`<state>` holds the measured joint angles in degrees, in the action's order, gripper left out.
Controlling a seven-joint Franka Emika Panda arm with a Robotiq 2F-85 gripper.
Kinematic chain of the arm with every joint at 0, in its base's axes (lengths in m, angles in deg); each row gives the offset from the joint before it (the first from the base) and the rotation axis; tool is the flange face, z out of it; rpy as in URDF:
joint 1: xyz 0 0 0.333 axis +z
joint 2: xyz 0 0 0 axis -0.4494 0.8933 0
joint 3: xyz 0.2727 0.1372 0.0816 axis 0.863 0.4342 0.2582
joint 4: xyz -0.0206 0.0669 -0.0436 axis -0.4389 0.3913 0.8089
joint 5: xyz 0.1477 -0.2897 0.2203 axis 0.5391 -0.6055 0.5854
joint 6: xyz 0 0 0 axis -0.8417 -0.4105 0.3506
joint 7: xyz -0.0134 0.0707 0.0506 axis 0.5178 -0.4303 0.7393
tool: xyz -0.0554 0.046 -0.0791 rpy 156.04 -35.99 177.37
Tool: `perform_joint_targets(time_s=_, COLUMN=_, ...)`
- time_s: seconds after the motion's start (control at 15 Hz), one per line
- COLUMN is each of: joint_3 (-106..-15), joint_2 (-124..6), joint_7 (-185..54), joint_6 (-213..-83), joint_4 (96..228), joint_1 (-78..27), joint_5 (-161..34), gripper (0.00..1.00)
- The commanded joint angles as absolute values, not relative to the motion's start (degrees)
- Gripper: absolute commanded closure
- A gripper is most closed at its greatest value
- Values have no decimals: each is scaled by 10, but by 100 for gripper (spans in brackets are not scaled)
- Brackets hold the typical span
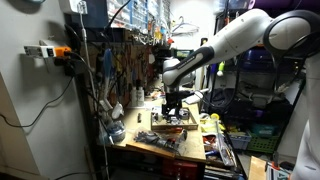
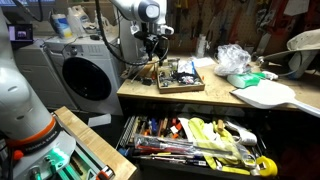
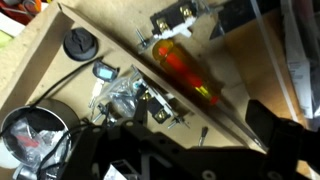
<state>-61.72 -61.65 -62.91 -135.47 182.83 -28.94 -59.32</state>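
End effector [image 2: 155,55] looks wide open and empty over orange-handled screwdriver [image 3: 185,70] just outside shallow wooden tray [image 2: 180,89]. Risk: fingers snag adjacent tangled metal clutter [image 3: 125,95].

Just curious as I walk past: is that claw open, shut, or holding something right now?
Gripper: open, holding nothing, poised over the wooden tray that has an orange-handled screwdriver beside it.

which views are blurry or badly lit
Wrist view: soft throughout, the orange-handled screwdriver smeared, the gripper a dark blur. In an exterior view the wooden tray sits in bright light; in an exterior view the plastic bag glares white.
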Motion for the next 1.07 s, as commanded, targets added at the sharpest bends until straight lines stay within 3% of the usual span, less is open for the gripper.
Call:
perform_joint_targets(time_s=0.0, joint_3=-620, joint_2=-685, joint_7=-589, joint_6=-1323, joint_4=1910, joint_1=-310, joint_5=-593, gripper=0)
perform_joint_targets(time_s=0.13, joint_3=-627, joint_2=-723, joint_7=-547, joint_6=-1346, joint_4=1958, joint_1=-322, joint_5=-601, gripper=0)
perform_joint_targets(time_s=0.2, joint_3=-620, joint_2=-669, joint_7=-582, joint_6=-1328, joint_4=1893, joint_1=-312, joint_5=-596, gripper=0)
perform_joint_targets(time_s=0.6, joint_3=-623, joint_2=-707, joint_7=-547, joint_6=-1335, joint_4=1938, joint_1=-320, joint_5=-597, gripper=0)
perform_joint_targets(time_s=1.0, joint_3=-618, joint_2=-743, joint_7=-669, joint_6=-1355, joint_4=2005, joint_1=-309, joint_5=-636, gripper=0)
